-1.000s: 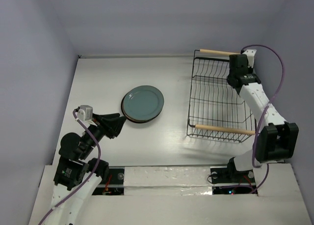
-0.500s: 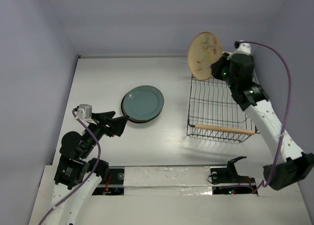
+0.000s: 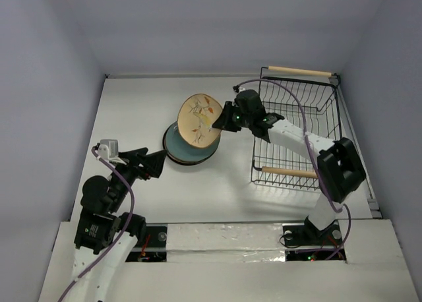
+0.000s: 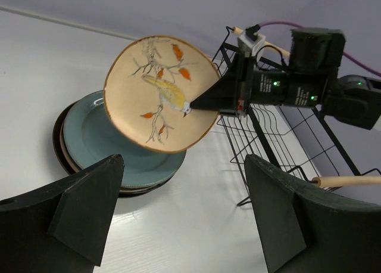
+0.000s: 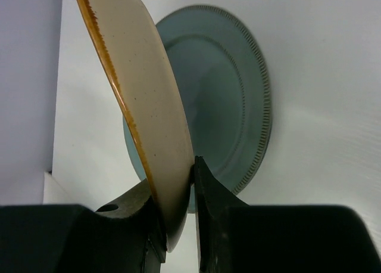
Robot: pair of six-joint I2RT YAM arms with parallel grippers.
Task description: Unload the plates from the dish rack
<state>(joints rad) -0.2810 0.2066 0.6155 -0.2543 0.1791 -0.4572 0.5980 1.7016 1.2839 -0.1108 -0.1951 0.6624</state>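
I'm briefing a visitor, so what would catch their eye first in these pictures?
First the tan plate, tilted and pinched at its rim by the right gripper, just above the teal-topped stack at mid-table. To its right stands the black wire rack. Near the stack's left side, the left gripper points at it with open jaws.

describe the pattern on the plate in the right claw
The plate is tan with a yellow bird, twigs and orange leaves; clearest in the left wrist view.

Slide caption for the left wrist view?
Right gripper, jaws shut on the tan plate, holds it tilted over the plate stack; dish rack behind.
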